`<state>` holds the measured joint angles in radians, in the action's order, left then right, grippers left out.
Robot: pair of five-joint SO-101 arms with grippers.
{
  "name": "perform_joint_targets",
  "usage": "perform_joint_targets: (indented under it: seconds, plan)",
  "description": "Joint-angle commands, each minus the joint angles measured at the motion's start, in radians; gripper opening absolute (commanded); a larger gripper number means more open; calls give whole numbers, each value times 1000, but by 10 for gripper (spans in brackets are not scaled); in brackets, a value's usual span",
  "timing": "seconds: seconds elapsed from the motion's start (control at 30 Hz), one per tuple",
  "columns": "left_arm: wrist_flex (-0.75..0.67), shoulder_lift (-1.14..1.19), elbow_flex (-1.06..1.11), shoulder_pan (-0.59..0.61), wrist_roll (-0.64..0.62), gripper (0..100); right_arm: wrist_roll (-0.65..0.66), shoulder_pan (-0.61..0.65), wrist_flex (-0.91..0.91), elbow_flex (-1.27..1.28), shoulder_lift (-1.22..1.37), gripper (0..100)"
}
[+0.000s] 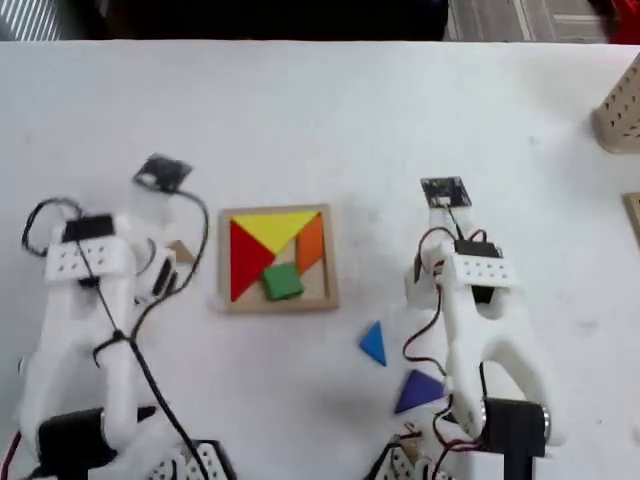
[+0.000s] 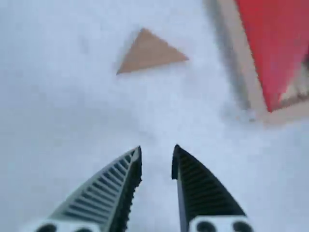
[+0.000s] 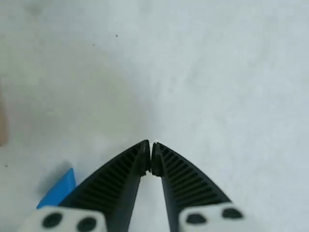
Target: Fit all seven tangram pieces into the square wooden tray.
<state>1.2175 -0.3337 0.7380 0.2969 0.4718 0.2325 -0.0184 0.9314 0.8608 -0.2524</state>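
The square wooden tray (image 1: 278,298) lies mid-table and holds a red triangle (image 1: 245,262), a yellow triangle (image 1: 272,229), an orange piece (image 1: 311,244) and a green square (image 1: 282,281). A tan triangle (image 1: 183,251) lies on the table just left of the tray, beside the left arm (image 1: 90,262). In the left wrist view my left gripper (image 2: 157,150) is open and holds nothing; the tan triangle (image 2: 149,50) lies ahead of it, with the tray rim (image 2: 236,63) and red triangle (image 2: 277,43) beyond. A blue triangle (image 1: 373,342) and a purple piece (image 1: 418,390) lie near the right arm (image 1: 478,270). My right gripper (image 3: 150,145) is shut and empty over bare table, the blue triangle (image 3: 58,189) beside it.
A pale wooden block (image 1: 620,110) stands at the far right edge, with another wooden edge (image 1: 632,215) below it. Black cables loop around the left arm (image 1: 190,215). Open white table stretches behind the tray.
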Motion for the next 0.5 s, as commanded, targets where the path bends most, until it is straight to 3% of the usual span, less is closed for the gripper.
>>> perform_joint_targets:
  seconds: [0.0,0.13,0.23,0.33,0.47]
  plan:
    - [-181,-58,166,74,-103,113,-66,59,7,-11,-94,19]
    - [-235,28,143,131,-110,112,-32,225,13,-12,-143,20]
    - [-199,162,31,186,-160,112,43,346,1,-18,-176,21]
    - [-147,311,-106,239,-273,89,-8,446,5,-49,-202,22]
    - [-100,412,-206,245,-279,23,-64,570,-10,-94,-200,24]
